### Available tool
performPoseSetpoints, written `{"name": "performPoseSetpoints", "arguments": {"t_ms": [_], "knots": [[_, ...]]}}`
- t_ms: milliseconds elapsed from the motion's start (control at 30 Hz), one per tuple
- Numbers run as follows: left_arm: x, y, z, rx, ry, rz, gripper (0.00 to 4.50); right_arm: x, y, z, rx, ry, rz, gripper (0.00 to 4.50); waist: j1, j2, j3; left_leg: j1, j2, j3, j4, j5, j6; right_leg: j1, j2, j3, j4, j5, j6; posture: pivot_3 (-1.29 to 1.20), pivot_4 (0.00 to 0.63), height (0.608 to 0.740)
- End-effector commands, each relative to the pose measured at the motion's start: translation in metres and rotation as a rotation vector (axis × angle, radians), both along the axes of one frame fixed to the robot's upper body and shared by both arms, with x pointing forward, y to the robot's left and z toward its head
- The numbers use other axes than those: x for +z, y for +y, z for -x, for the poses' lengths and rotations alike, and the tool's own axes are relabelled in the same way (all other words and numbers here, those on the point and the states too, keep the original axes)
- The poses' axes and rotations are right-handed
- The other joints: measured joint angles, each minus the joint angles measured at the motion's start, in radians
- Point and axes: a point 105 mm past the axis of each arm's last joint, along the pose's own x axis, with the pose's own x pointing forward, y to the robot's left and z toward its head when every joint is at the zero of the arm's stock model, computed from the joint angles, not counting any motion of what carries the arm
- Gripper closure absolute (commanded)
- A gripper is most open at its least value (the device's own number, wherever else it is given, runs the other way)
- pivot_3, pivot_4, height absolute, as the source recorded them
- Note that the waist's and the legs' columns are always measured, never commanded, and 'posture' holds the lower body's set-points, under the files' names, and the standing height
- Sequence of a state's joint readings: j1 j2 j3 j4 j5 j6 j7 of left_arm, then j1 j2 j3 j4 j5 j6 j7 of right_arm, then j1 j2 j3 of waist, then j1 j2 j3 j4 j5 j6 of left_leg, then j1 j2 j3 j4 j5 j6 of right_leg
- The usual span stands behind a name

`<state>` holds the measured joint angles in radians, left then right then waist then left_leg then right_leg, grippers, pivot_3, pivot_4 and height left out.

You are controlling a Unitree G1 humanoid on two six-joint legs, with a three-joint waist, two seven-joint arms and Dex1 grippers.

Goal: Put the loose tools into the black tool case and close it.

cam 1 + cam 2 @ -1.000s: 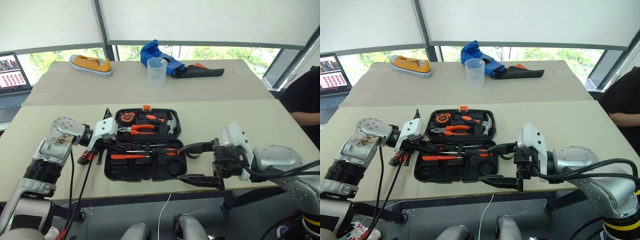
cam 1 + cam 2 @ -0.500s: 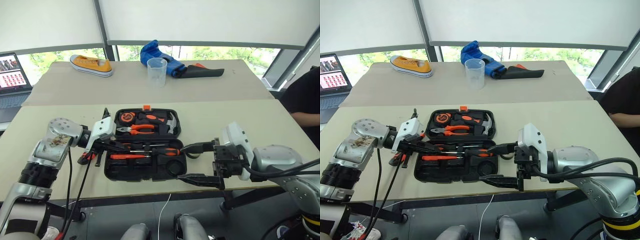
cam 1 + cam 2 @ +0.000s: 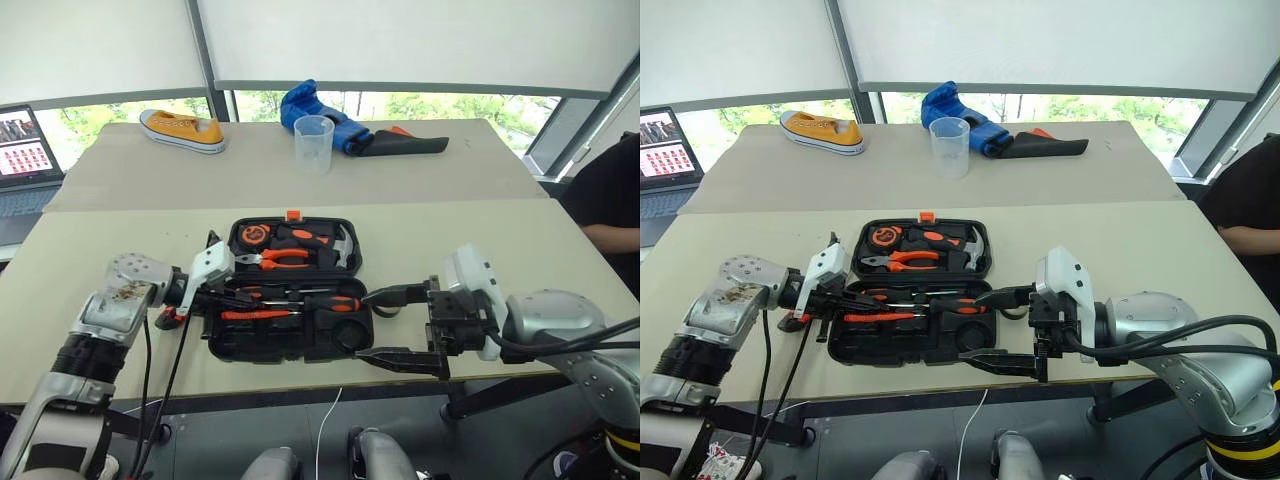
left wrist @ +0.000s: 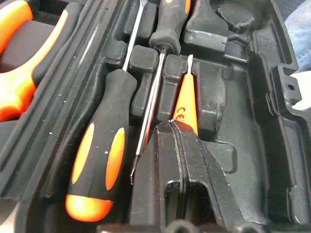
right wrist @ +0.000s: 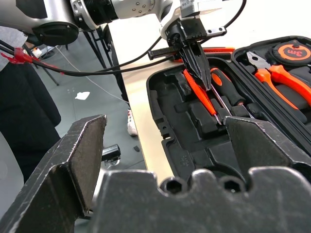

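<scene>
the black tool case (image 3: 290, 335) lies open near the front edge of the table (image 3: 480, 250), its front half holding two long screwdrivers (image 4: 104, 160) and the slim orange tester screwdriver (image 4: 186, 99). the left gripper (image 4: 175, 133), fingers pressed together, rests its tips on the tester screwdriver's handle. the right gripper (image 3: 385, 325) hangs spread wide just beside the case's right end, holding nothing.

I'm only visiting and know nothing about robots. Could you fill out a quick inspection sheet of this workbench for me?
Surface: beige table.
Job's things: black tool case open; two screwdrivers and slim orange tester lie in its slots.
Clutter: yellow shoe, clear cup, blue glove.
Grippers: left gripper shut, tips over the tester; right gripper open beside the case.
Cables: black cables hang off the left arm.
Surroundings: laptop, windows.
</scene>
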<state>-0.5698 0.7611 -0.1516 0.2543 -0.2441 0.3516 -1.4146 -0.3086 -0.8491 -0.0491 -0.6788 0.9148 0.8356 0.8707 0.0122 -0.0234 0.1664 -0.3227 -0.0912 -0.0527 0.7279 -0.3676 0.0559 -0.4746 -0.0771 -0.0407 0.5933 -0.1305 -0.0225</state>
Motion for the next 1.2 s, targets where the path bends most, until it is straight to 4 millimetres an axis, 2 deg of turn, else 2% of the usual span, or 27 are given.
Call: {"name": "performPoseSetpoints", "arguments": {"t_ms": [33,267,433,600,767,1200], "knots": [[0.003,0.004,0.003,0.008,-0.002,0.020,4.46,0.006,0.000,0.001,0.009,-0.040,0.001,0.00,0.000,0.000,0.000,0.000,0.000,0.000,0.000,0.000,0.000,0.000,0.000,0.000,0.000,0.000,0.000,0.00,0.150,0.724],[0.005,0.004,0.004,0.032,-0.065,0.038,4.46,0.004,0.002,0.000,0.008,-0.034,-0.004,0.00,-0.001,0.000,0.000,0.000,0.000,0.000,0.000,0.000,0.000,0.000,0.000,0.000,0.000,0.000,0.000,0.00,0.150,0.724],[0.018,0.000,0.003,0.067,-0.122,0.104,4.46,0.003,0.002,-0.001,0.003,-0.032,-0.004,0.00,0.000,0.000,0.000,0.000,0.000,0.000,0.000,0.000,0.000,0.000,0.000,0.000,0.000,0.000,0.000,0.00,0.150,0.724],[0.007,0.003,0.011,0.072,-0.158,0.077,4.46,0.002,0.002,-0.001,0.004,-0.028,-0.004,0.00,0.000,0.000,0.000,0.000,0.000,0.000,0.000,0.000,0.000,0.000,0.000,0.000,0.000,0.000,0.000,0.00,0.150,0.724],[0.006,0.002,0.015,0.067,-0.172,0.071,4.46,0.001,0.001,-0.004,0.003,-0.024,-0.003,0.00,0.001,0.000,0.000,0.001,0.000,0.000,0.000,0.000,0.000,0.000,0.000,0.000,0.000,0.000,0.000,0.00,0.150,0.724],[-0.014,0.005,0.022,0.047,-0.210,-0.018,4.46,0.001,0.002,-0.005,0.001,-0.017,-0.014,0.00,0.000,0.000,0.000,0.001,0.000,0.000,0.000,0.000,0.000,0.000,0.000,0.000,0.000,0.000,0.000,0.00,0.150,0.724]]}}
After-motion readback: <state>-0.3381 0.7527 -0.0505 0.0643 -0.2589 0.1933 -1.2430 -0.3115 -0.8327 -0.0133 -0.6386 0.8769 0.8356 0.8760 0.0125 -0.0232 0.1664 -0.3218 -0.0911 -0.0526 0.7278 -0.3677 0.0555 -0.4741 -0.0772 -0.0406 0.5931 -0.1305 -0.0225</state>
